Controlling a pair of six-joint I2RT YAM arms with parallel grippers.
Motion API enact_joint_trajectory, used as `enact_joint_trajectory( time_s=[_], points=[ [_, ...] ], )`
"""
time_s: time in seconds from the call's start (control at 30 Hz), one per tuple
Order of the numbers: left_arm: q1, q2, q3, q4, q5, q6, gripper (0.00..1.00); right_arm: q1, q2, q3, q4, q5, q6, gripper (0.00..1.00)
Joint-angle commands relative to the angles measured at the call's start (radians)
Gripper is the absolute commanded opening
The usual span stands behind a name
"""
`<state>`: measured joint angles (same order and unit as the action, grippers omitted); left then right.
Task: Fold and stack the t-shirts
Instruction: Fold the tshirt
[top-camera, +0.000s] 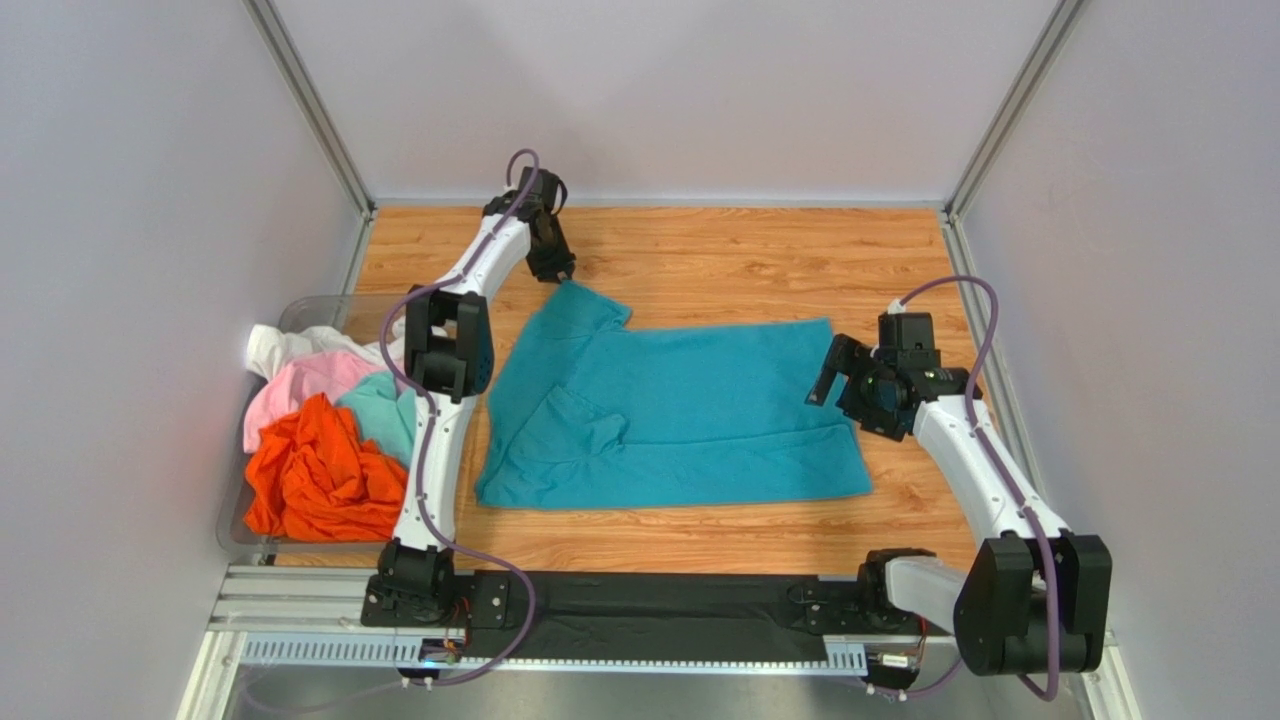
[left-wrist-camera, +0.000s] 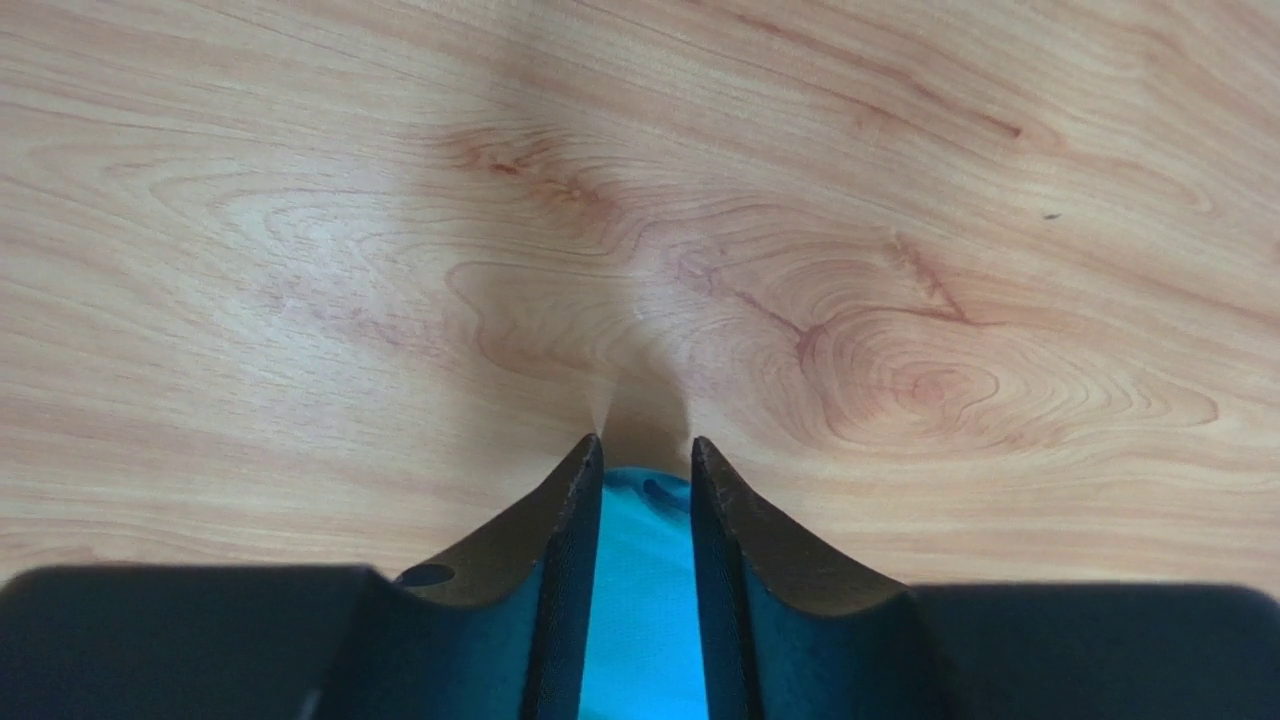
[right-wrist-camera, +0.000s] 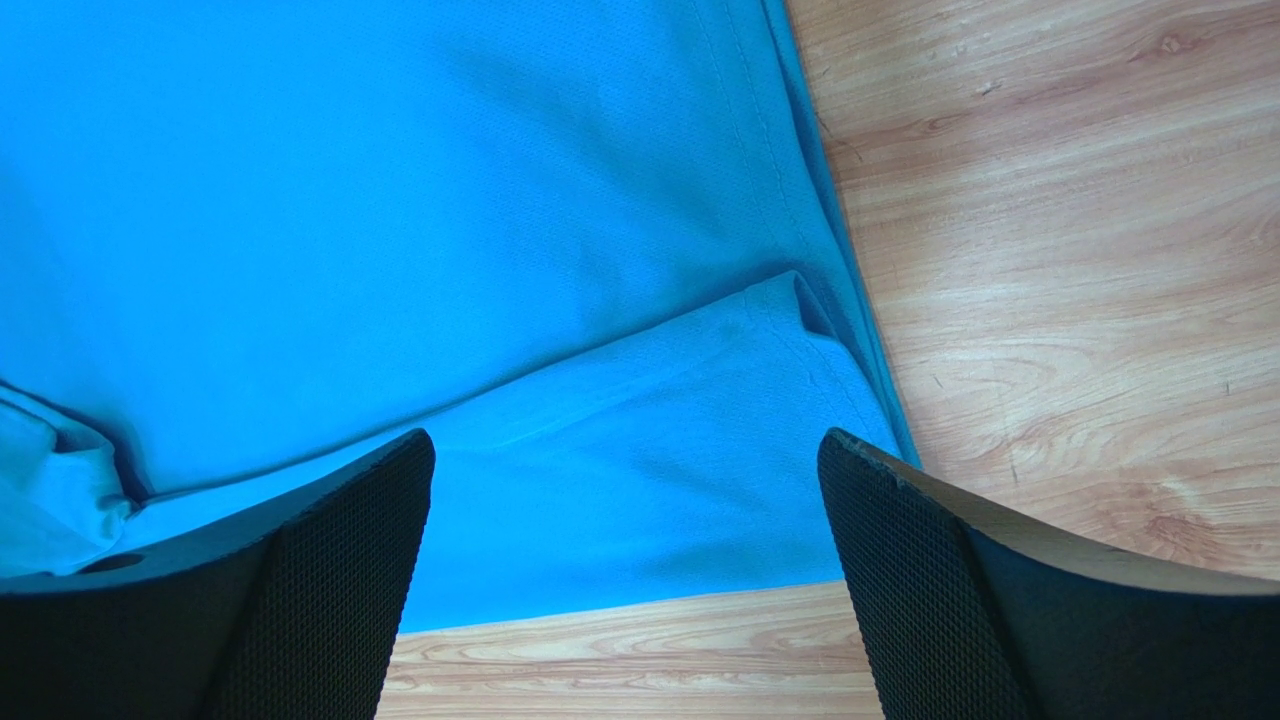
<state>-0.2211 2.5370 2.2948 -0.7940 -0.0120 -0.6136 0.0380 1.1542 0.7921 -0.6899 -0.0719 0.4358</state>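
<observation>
1. Left arm reaches to the far left. The left gripper (left-wrist-camera: 646, 450) is nipped narrow on the far-left corner of the teal t-shirt (top-camera: 706, 413).
2. Right arm is bent. The right gripper (right-wrist-camera: 624, 438) is spread wide over the shirt's right hem.
3. The shirt lies rumpled mid-table (top-camera: 751, 255), with the pile of t-shirts (top-camera: 323, 443) at the left edge.

A teal-blue cloth t-shirt (right-wrist-camera: 421, 195) fills most of the frame, lying flat on a light wooden bench (right-wrist-camera: 1052, 225) that shows along the right side and in a narrow strip at the bottom. One layer of the cloth lies over another, its stitched hem running diagonally up to a small turned-over corner near the right edge. At far left the cloth bunches. The right pincer (right-wrist-camera: 624, 450) hangs over the lower layer, its black mesh-textured fingers (right-wrist-camera: 323, 600) spread wide, gripping nothing.
</observation>
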Motion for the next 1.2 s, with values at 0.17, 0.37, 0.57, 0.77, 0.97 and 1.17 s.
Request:
enact_joint_trajectory(
  time_s=[0.17,0.37,0.57,0.77,0.97,1.17],
  points=[
    [-0.001,0.026,0.009,-0.027,0.004,0.032,0.12,-0.004,0.016,0.018,0.03,0.012,-0.019,1.0],
    [0.0,0.017,-0.005,-0.014,0.04,0.049,0.0,-0.003,0.065,0.071,0.016,0.05,-0.019,1.0],
    [0.0,-0.012,-0.066,0.045,0.064,0.072,0.0,-0.003,0.246,0.275,0.026,0.102,-0.003,1.0],
    [0.0,-0.015,-0.07,0.058,0.069,0.086,0.0,-0.004,0.586,0.594,0.015,0.199,0.003,0.99],
    [0.003,-0.04,-0.116,0.088,0.093,0.092,0.0,-0.004,0.909,0.892,-0.065,0.201,-0.009,0.89],
    [0.003,-0.049,-0.144,0.113,0.119,0.106,0.0,-0.004,1.058,1.062,-0.092,0.244,-0.019,0.83]
  ],
)
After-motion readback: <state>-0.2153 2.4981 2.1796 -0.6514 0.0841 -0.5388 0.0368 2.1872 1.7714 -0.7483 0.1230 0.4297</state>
